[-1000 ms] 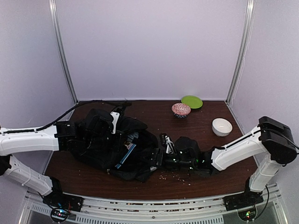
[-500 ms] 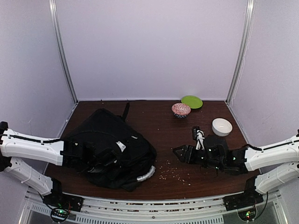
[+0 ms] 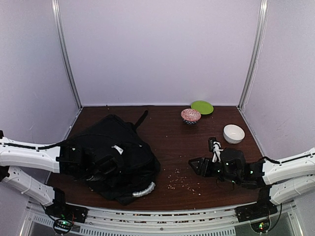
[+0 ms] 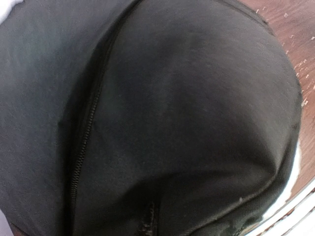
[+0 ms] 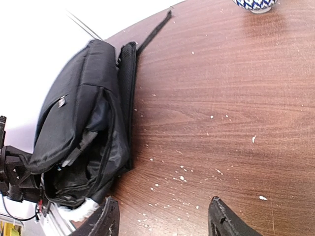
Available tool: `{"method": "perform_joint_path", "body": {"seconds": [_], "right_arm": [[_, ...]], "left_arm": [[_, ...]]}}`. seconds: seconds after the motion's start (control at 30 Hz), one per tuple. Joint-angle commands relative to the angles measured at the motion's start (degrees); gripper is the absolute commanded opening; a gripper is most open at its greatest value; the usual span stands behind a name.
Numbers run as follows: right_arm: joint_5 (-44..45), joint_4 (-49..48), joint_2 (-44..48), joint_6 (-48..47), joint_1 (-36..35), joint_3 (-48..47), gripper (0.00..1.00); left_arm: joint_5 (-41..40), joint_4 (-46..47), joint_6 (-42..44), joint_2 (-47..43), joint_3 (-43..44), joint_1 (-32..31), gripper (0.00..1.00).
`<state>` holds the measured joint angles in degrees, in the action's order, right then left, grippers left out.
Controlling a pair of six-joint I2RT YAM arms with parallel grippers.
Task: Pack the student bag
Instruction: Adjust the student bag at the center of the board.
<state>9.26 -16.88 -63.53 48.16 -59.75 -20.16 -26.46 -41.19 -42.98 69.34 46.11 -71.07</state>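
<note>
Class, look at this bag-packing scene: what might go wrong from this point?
1. The student bag lies close to the near edge of the table, its grey handle nearest; a tug might drag it off.
2. Its opening, seen from the right wrist, sags half shut, so items may snag.
3. The right claw hangs open and empty; its arm sits near the white bowl, which a swing might knock.

Soft even lighting, student bag (image 4: 187,123) dim and blurry close-up, overexposed corners
</note>
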Motion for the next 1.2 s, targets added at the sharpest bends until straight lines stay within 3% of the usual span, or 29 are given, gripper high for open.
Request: {"method": "perform_joint_path", "body": {"seconds": [0.0,0.23,0.27,0.3,0.43,0.53,0.73,0.9,1.03,1.17], "right_arm": [[-0.35,-2.62,1.9,0.64,0.22,1.16,0.6],[-2.09,-2.52,1.94,1.81,0.2,0.65,0.6],[-2.22,-2.35,1.94,1.91,0.22,0.59,0.6],[-2.38,-1.91,1.9,2.0,0.22,0.26,0.6],[-2.55,-0.3,2.0,2.11,0.23,-0.81,0.6],[-2.98,-0.52,0.83,2.2,0.19,-1.74,0.6],[-9.02,-7.75,-6.65,6.03,0.24,-5.1,0.6],[-16.26,-21.52,-16.73,12.36,0.29,-10.46,0.61],[-19.69,-32.12,-24.35,18.4,0.57,-14.51,0.62],[-19.86,-36.04,-29.63,22.03,1.12,-16.48,0.57]], "left_arm": [[-1.27,8.03,11.67,6.65,10.11,0.5,0.0],[3.93,12.05,19.49,22.91,24.89,1.01,0.0],[4.57,11.94,19.44,24.14,26.07,1.02,0.04],[5.76,11.77,19.35,24.54,26.75,1.02,0.15],[7.29,14.26,16.8,18.84,21.66,1.06,0.78],[5.36,14.03,13.26,10.73,15.37,1.02,0.92],[1.99,13.24,1.07,-5.69,-0.38,5.23,0.94],[6.39,17.37,-2.82,-16.71,-10.6,18.26,0.92],[5.62,19.23,-0.66,-18.62,-11.94,24.09,0.89],[9.75,22.6,0.17,-15.12,-13.37,30.6,0.82]]}}
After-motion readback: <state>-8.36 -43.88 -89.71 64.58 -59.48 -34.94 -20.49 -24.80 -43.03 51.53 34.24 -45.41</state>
